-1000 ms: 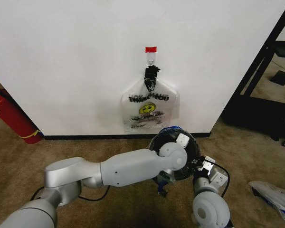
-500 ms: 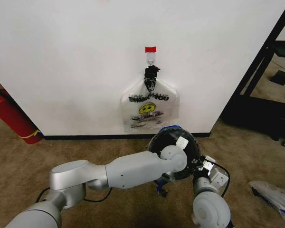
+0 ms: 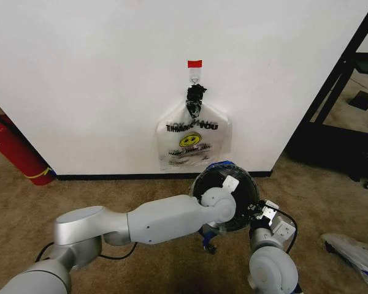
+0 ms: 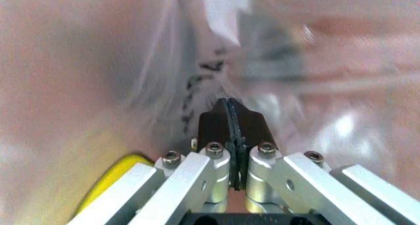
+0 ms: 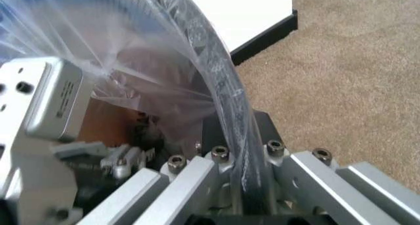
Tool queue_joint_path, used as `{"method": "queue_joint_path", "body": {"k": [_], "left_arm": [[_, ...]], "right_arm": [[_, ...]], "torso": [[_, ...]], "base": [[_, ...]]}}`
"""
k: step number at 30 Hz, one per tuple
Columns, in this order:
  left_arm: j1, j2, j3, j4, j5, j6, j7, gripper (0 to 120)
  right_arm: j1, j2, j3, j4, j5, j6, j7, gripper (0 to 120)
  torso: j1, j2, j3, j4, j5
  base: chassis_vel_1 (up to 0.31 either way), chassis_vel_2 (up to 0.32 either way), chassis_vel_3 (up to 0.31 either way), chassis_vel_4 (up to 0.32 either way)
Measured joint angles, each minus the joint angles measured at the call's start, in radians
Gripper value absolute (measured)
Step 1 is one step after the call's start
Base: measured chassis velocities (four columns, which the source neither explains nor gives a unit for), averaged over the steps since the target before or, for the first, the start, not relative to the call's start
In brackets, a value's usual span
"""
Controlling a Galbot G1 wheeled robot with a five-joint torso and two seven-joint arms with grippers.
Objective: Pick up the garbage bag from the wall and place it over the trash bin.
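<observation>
Brown carpet (image 3: 141, 190), foreground: R gripper (image 5: 236, 136) clamps trash bin (image 3: 253, 187) rim w/ garbage bag (image 5: 151, 72) film draped over it; L gripper (image 4: 228, 119), pads pressed together, sits inside. Film likely light, slippery, tear-prone; best gripped at hem. Beyond: white wall (image 3: 80, 92).

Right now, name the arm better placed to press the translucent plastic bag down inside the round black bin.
Likely left: the left gripper, shut, sits inside the bag; the right gripper straddles the bin's rim.

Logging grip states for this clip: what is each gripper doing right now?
Left gripper: jaws shut, inside the thin translucent plastic garbage bag.
Right gripper: jaws shut on the bag-covered rim of the round black trash bin.
</observation>
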Motion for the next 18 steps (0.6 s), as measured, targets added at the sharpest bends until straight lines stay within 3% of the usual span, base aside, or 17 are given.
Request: {"method": "queue_joint_path", "body": {"k": [9,18], "left_arm": [[0.018,-0.056,-0.008,0.098,0.054,-0.038,0.02,0],[0.03,-0.044,-0.015,0.083,0.051,-0.077,0.044,0]], "right_arm": [[-0.006,0.001,-0.001,0.005,0.0,-0.001,0.001,0],[-0.006,0.001,0.0,0.006,0.0,-0.001,0.001,0]], "torso": [[0.0,0.0,0.0,0.0002,0.0],[0.0,0.0,0.0,0.0,0.0001]], "base": [[0.0,0.0,0.0,0.0],[0.0,0.0,0.0,0.0]]}}
